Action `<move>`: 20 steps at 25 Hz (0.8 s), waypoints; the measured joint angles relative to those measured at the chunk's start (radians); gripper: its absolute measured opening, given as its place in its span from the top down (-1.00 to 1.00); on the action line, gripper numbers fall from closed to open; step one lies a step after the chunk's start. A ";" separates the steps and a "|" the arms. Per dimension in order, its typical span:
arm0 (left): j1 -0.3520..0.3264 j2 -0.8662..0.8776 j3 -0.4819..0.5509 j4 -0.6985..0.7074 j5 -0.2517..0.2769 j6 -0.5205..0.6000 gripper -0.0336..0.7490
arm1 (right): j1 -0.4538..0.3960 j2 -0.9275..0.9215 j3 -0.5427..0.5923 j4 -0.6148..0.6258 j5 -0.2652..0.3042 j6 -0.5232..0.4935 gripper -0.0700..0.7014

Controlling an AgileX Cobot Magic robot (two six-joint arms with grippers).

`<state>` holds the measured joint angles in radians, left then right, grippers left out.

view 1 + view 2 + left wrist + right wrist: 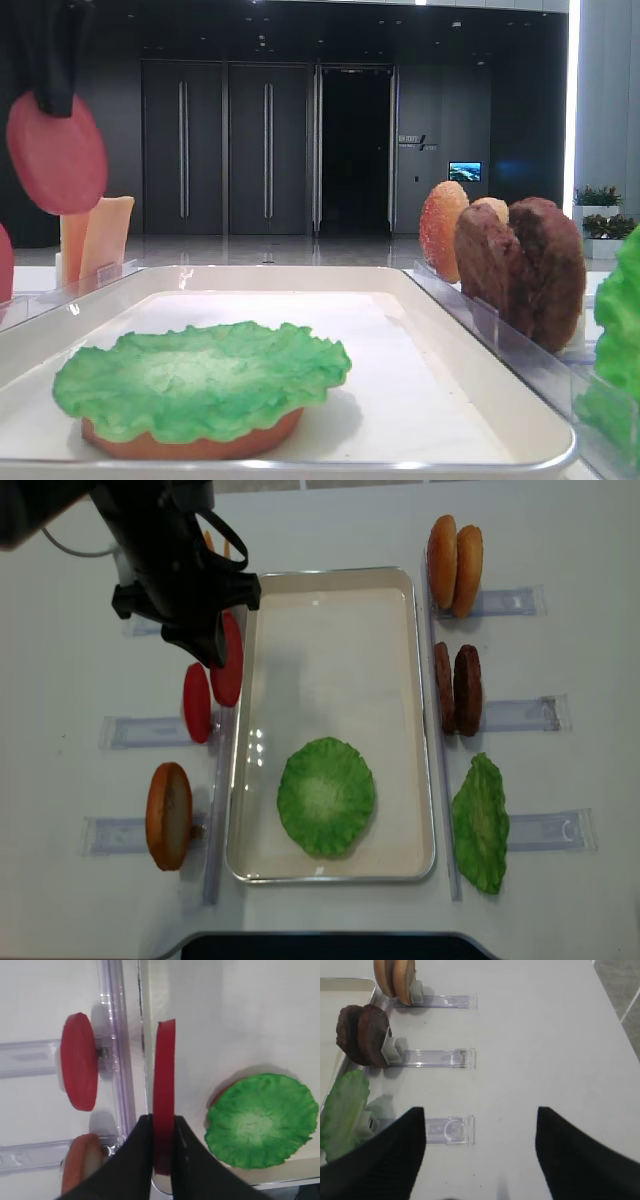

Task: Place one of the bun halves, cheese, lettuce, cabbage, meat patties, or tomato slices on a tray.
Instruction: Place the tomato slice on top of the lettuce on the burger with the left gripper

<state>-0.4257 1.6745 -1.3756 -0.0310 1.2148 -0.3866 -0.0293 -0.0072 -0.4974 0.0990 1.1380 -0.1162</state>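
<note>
Office lobby (dark double doors, polished floor).

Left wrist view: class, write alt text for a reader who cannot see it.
Seen from above, the left gripper's dark fingers pinch a red tomato slice on edge over the rim of the white tray. A lettuce leaf lies on a bun half in the tray; another tomato slice stands in a clear rack.

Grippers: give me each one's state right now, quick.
Left gripper: closed on a tomato slice, held edge-up.
Right gripper: open, holding nothing.
</note>
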 joint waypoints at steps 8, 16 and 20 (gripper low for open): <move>-0.067 -0.064 0.038 -0.052 -0.026 0.004 0.77 | 0.000 0.000 0.000 0.000 0.000 0.000 -0.42; -0.117 -0.126 0.127 -0.131 -0.143 0.004 0.77 | 0.000 0.000 0.000 0.000 0.000 0.000 -0.42; -0.154 -0.128 0.148 -0.154 -0.196 0.004 0.77 | 0.000 0.000 0.000 0.000 0.000 0.000 -0.42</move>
<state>-0.5800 1.5464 -1.2278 -0.1853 1.0185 -0.3825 -0.0293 -0.0072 -0.4974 0.0990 1.1380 -0.1162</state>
